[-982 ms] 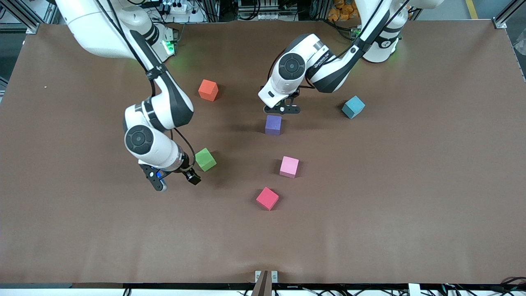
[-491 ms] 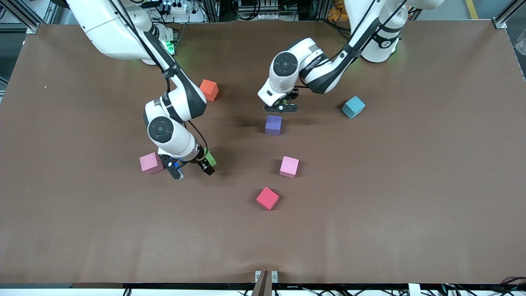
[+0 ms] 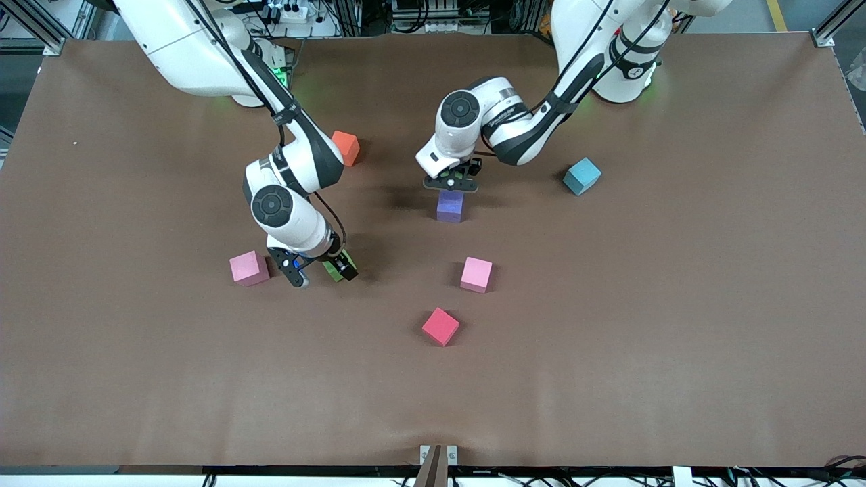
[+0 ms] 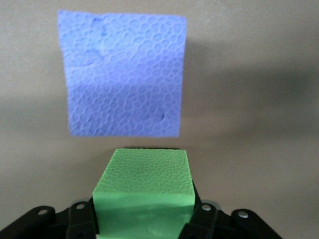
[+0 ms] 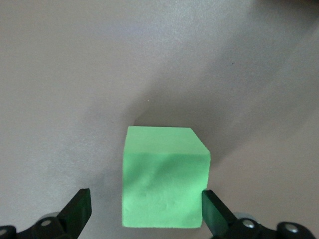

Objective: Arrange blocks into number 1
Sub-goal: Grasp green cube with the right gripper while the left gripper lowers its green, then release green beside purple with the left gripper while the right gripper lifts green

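Note:
My left gripper (image 3: 451,183) hangs just beside the purple block (image 3: 450,207), shut on a green block (image 4: 143,185). In the left wrist view the purple block (image 4: 122,74) lies just beyond that green block. My right gripper (image 3: 318,271) is down at the table, open, with the second green block (image 3: 335,270) between its fingers. The right wrist view shows this green block (image 5: 164,179) with one finger (image 5: 213,209) close against it and the other finger (image 5: 78,209) apart. Loose on the table lie an orange block (image 3: 346,147), a light blue block (image 3: 582,176), two pink blocks (image 3: 477,274) (image 3: 248,268) and a red block (image 3: 440,326).
The brown table mat (image 3: 676,304) has open room toward the front camera and toward the left arm's end. The pink block beside my right gripper lies close to its outer finger.
The right arm swung in and set its open fingers around the green block, uncovering the pink block beside it. The left gripper shifted slightly with its green block to stand beside the purple block.

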`<move>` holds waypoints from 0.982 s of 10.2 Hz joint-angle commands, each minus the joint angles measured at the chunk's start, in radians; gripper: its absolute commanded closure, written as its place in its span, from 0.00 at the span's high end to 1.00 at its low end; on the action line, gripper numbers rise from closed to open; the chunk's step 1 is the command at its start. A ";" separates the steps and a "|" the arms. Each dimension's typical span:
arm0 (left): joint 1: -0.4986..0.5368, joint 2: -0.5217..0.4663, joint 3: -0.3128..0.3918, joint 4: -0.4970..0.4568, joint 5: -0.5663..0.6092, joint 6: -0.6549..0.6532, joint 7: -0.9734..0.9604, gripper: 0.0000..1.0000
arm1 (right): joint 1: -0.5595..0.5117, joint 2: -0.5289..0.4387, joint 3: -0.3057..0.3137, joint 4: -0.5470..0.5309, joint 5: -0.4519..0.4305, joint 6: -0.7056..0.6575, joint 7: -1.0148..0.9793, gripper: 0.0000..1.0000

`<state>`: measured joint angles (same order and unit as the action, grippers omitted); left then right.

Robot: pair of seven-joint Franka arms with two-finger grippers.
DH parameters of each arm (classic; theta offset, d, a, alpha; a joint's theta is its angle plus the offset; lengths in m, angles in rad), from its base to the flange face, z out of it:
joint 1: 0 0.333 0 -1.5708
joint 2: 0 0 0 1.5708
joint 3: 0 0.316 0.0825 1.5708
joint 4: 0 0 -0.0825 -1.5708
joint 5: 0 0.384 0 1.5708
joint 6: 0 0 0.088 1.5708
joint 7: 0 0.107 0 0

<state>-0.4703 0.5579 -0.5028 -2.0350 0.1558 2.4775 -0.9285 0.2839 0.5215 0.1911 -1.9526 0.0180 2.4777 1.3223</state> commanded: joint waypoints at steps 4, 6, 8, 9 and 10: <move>0.022 0.034 0.001 0.035 0.047 0.000 -0.023 0.00 | -0.017 -0.058 0.013 -0.051 -0.012 0.000 0.003 1.00; 0.028 0.034 0.003 0.036 0.048 -0.003 -0.023 0.00 | -0.019 -0.060 0.013 -0.049 -0.047 -0.010 0.003 1.00; 0.033 0.036 0.003 0.032 0.048 -0.014 -0.023 0.00 | -0.020 -0.066 0.013 -0.043 -0.049 -0.022 0.003 1.00; 0.041 0.034 0.003 0.036 0.048 -0.044 -0.021 0.00 | -0.020 -0.061 0.013 -0.043 -0.053 -0.020 0.003 1.00; 0.042 0.034 0.003 0.036 0.048 -0.052 -0.021 0.00 | -0.022 -0.055 0.013 -0.043 -0.073 -0.019 0.005 1.00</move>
<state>-0.4427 0.5812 -0.4953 -2.0067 0.1687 2.4558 -0.9285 0.2798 0.4948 0.1910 -1.9661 -0.0261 2.4632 1.3213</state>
